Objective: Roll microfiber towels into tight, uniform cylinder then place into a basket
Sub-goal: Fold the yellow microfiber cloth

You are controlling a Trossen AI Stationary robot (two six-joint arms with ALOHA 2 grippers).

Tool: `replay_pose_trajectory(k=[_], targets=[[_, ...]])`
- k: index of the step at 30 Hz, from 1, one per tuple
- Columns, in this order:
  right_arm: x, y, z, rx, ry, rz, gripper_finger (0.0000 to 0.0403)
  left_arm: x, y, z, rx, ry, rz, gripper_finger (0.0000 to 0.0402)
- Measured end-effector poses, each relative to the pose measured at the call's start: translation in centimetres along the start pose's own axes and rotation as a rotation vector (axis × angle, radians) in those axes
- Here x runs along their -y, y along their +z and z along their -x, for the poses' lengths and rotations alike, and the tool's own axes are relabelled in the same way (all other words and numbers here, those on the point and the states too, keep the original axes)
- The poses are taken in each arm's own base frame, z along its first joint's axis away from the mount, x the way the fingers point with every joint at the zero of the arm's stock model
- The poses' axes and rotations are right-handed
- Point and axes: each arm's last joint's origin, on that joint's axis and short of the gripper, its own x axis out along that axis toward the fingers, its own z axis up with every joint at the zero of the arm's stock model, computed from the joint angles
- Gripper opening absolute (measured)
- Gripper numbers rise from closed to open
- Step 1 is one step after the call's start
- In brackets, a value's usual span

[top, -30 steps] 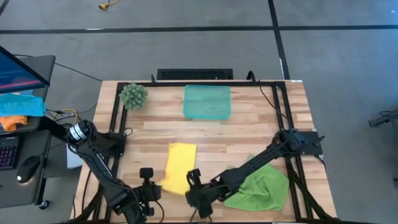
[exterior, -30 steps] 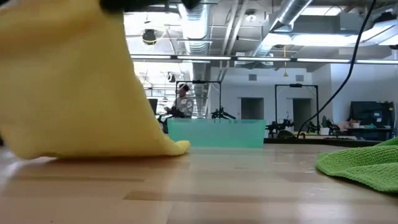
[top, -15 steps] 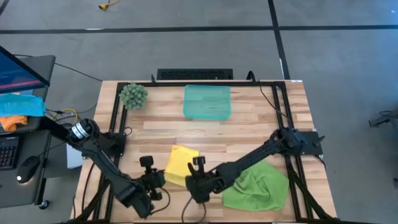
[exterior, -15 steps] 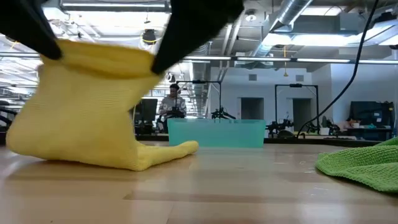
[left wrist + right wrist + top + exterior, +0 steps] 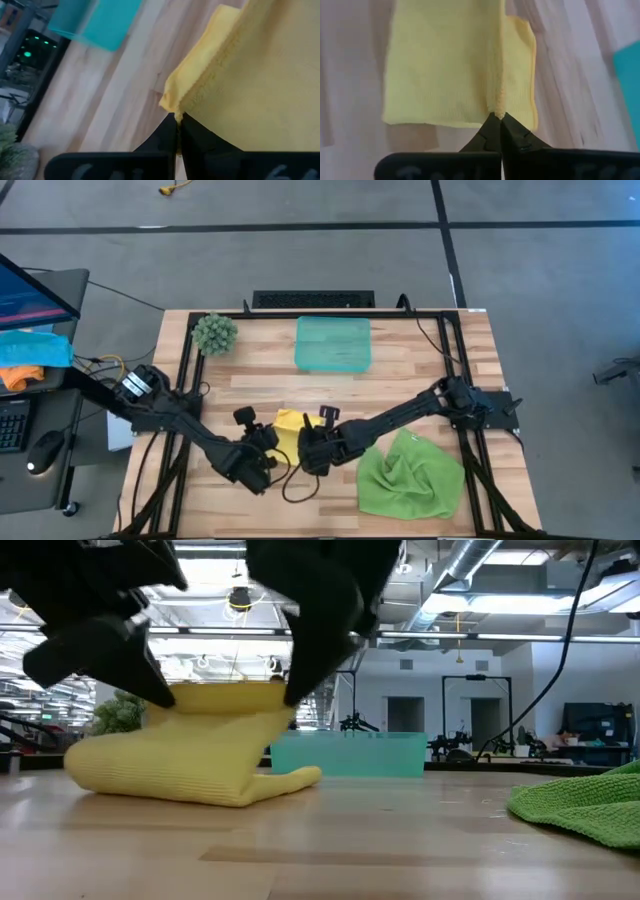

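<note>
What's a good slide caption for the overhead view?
Both arms pinch the yellow towel mid-table, left gripper and right gripper shut on its edge; green towel and basket wait.

Both arms reach low toward mid-counter, converging. Left gripper [image 5: 262, 452] pinched closed, fingers [image 5: 167, 134] meeting tip to tip with yellow fabric caught between. Right gripper [image 5: 312, 448] just beside it, same state: fingers [image 5: 496, 127] pressed together on a fabric edge. Left arm angles in from its base, elbow low; right arm stretched long and flat.
</note>
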Motion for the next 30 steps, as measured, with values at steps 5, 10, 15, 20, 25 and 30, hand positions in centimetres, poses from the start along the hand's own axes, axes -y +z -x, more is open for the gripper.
replay_pose_trajectory(k=[5, 10, 15, 20, 25, 30], targets=[[0.4, -0.9, -1.3, -0.048, -0.001, -0.016, 0.0009, 0.0, 0.6, -0.8, -0.015, -0.02, 0.0, 0.0], [1.1, -1.1, -2.2, -0.042, -0.018, -0.035, 0.0008, -0.5, 1.1, -1.5, -0.037, -0.005, 0.006, 0.0], [2.3, -1.4, -3.3, -0.068, -0.045, -0.087, 0.0006, -0.7, 1.6, -2.3, -0.073, -0.03, -0.003, 0.0], [2.2, -1.4, -3.3, -0.059, -0.041, -0.104, 0.0012, -0.7, 1.7, -2.6, -0.088, -0.043, -0.002, 0.0], [2.2, -1.2, -3.4, -0.041, -0.033, -0.11, 0.0005, -0.7, 1.7, -2.5, -0.092, -0.045, -0.005, 0.0], [2.3, -1.1, -3.4, -0.037, -0.037, -0.117, 0.001, -0.6, 1.6, -2.5, -0.134, -0.085, -0.008, 0.0023]])
